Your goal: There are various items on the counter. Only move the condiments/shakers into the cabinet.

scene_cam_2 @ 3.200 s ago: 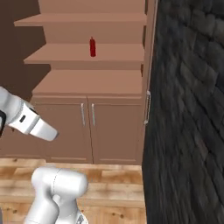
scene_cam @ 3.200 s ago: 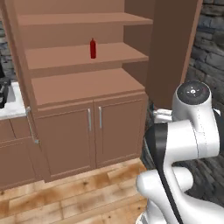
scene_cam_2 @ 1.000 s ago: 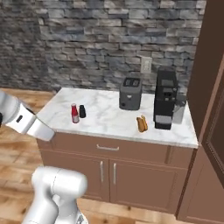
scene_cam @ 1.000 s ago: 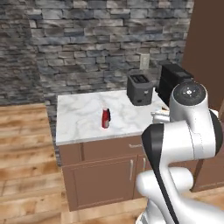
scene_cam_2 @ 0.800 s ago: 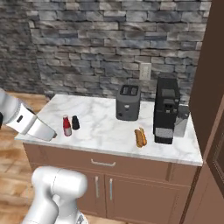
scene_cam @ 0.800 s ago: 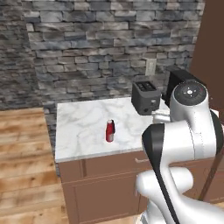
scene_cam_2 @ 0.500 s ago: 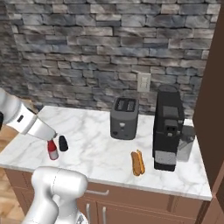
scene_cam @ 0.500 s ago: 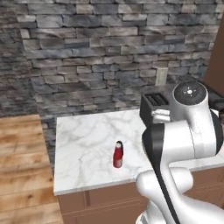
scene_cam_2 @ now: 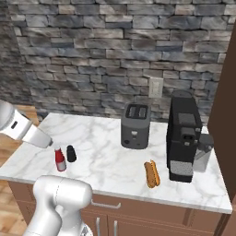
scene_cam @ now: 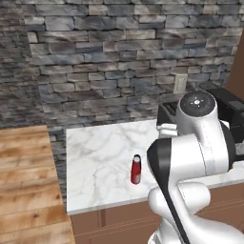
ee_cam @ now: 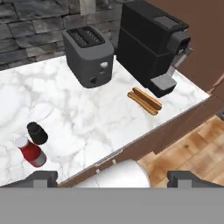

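Starting at the left of your right base view, you have the red bottle [scene_cam_2: 60, 160] standing upright near the front left corner of the counter [scene_cam_2: 106, 161], with the short black shaker [scene_cam_2: 71, 153] just beside it on its right, the two close together but whether they touch you cannot tell. In your left base view the same red bottle [scene_cam: 136, 169] stands near the front edge of the marble, partly beside the white arm. Moving right along the counter, the dark grey toaster [scene_cam_2: 135, 125] sits toward the back near the stone wall, well apart from the bottle and shaker. Further right, the hot dog [scene_cam_2: 151, 173] lies flat near the front edge, just beside the black coffee machine [scene_cam_2: 184, 136], which stands upright at the right end. A brown wooden panel rises at the far right edge. In your hand view the bottle [ee_cam: 30, 151] and shaker [ee_cam: 37, 133] sit at lower left, the toaster [ee_cam: 88, 56] at upper centre, the hot dog [ee_cam: 145, 100] and coffee machine [ee_cam: 151, 43] to the right. Your gripper [ee_cam: 112, 177] hangs above the counter's front edge, its fingers [ee_cam: 41, 177] spread wide and holding nothing.
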Robot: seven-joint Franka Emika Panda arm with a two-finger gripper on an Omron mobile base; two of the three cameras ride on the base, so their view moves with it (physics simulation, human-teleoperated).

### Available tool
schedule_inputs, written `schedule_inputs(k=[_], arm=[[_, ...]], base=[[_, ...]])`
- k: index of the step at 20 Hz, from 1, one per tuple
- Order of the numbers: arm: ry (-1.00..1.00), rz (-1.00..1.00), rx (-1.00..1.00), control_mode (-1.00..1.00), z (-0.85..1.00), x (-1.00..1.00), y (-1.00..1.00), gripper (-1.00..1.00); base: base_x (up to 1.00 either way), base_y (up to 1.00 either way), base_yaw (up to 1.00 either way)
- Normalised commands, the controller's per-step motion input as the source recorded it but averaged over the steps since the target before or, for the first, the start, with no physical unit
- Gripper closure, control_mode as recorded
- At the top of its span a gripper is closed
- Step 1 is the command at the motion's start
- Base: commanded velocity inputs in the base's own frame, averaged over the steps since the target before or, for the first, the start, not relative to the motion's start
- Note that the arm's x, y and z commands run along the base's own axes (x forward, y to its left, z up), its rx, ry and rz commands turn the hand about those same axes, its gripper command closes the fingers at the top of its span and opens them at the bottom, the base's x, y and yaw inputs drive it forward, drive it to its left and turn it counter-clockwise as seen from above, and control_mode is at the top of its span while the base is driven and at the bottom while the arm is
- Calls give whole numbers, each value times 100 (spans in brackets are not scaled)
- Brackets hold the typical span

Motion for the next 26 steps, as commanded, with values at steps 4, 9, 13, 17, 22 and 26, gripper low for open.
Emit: schedule_inputs(k=[4,9,13,17,22,26], arm=[[20,29,-2,-100,-24,-23,89,-100],[19,30,0,-100,-38,-18,81,-100],[41,31,9,-100,-46,27,20,-100],[35,12,-1,-100,-30,28,2,-100],[10,7,0,-100,-16,28,-10,-100],[3,4,1,-100,-26,14,-30,-100]], base=[[0,0,0],[0,0,0],[0,0,0],[0,0,0],[0,0,0],[0,0,0]])
